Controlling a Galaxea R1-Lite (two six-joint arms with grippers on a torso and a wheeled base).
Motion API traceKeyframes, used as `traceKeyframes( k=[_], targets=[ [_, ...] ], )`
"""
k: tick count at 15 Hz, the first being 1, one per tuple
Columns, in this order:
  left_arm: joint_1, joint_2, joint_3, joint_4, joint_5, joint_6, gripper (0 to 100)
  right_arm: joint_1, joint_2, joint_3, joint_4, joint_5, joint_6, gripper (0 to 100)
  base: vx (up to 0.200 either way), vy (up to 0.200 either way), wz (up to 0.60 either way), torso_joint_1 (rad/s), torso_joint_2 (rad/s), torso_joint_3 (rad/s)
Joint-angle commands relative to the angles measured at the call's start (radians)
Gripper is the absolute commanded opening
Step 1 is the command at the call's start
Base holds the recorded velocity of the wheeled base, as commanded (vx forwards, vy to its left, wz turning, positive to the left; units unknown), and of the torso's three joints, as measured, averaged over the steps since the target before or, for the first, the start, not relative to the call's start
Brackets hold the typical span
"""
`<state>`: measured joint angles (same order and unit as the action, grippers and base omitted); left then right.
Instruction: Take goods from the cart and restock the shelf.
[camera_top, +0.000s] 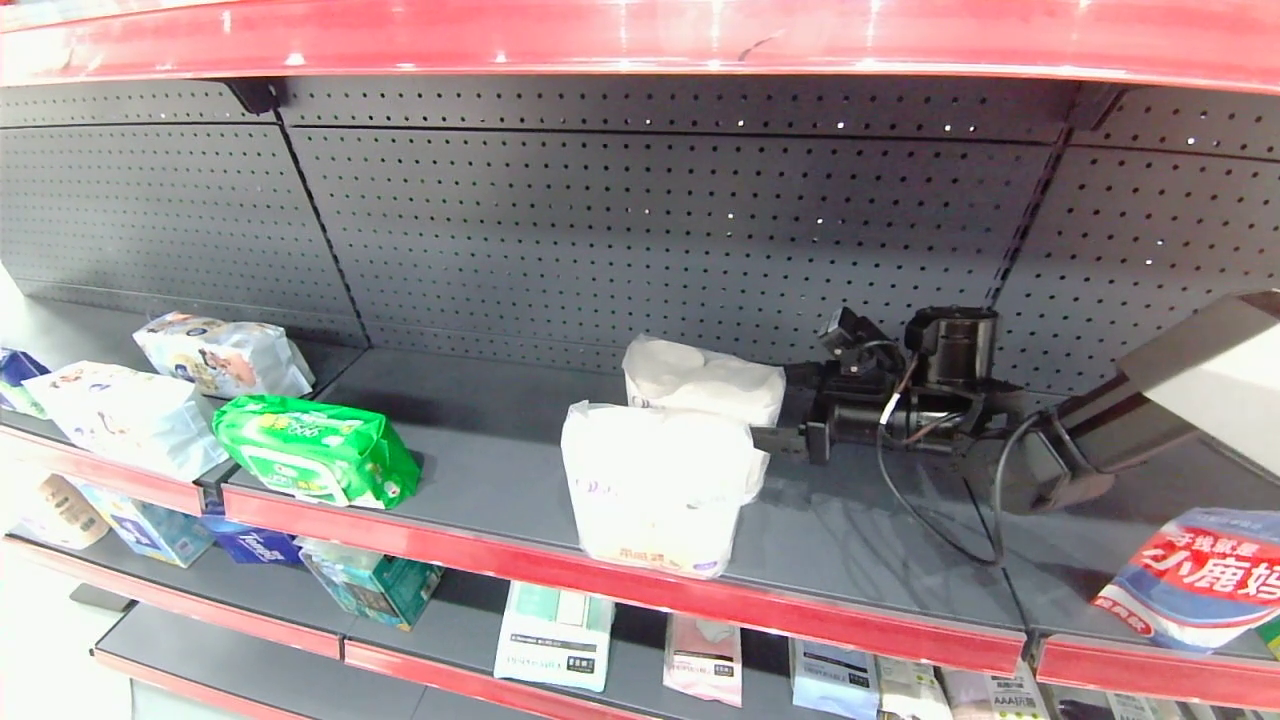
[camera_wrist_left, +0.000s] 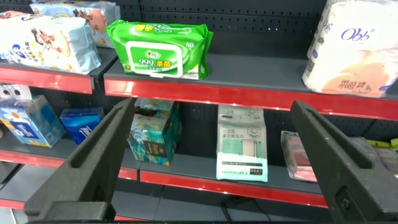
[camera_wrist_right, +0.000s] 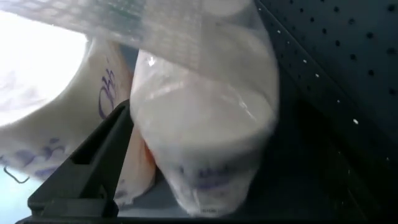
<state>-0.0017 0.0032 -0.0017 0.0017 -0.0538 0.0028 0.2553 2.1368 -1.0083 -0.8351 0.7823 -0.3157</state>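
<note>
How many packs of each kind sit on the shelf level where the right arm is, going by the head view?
White plastic-wrapped paper roll packs: 2
Green flat wet-wipe pack: 1
White cartoon-printed soft packs: 2
Red, white and blue bag: 1
Total: 6, leaving out the slivers cut off at both edges.

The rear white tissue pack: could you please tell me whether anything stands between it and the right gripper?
Nothing visible does. The right gripper lies close against the rear white tissue pack on the shelf; the front pack stands nearer the shelf's edge, off that line.
</note>
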Motion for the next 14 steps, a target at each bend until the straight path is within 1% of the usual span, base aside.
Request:
traceKeyframes(
  k=[1,3,6,9,10,14],
  targets=[
    [0.000,0.000,0.000,0.000,0.000,0.000,100,-0.033,-0.087,0.076,0.002,-0.003,0.000,100,0.000,0.000,0.00,0.000,0.00,0.000],
    [0.000,0.000,0.000,0.000,0.000,0.000,100,-0.051,-0.147,0.152,0.002,-0.002,0.000,100,0.000,0.000,0.00,0.000,0.00,0.000],
    [0.000,0.000,0.000,0.000,0.000,0.000,100,-0.073,-0.233,0.224,0.002,-0.009,0.000,100,0.000,0.000,0.00,0.000,0.00,0.000],
    [0.000,0.000,0.000,0.000,0.000,0.000,100,-0.090,-0.314,0.290,0.002,-0.121,0.006,100,0.000,0.000,0.00,0.000,0.00,0.000],
    [0.000,0.000,0.000,0.000,0.000,0.000,100,-0.093,-0.328,0.300,0.002,-0.133,0.012,100,0.000,0.000,0.00,0.000,0.00,0.000],
    [0.000,0.000,0.000,0.000,0.000,0.000,100,-0.125,-0.514,0.445,0.002,-0.256,0.090,100,0.000,0.000,0.00,0.000,0.00,0.000]
  ],
)
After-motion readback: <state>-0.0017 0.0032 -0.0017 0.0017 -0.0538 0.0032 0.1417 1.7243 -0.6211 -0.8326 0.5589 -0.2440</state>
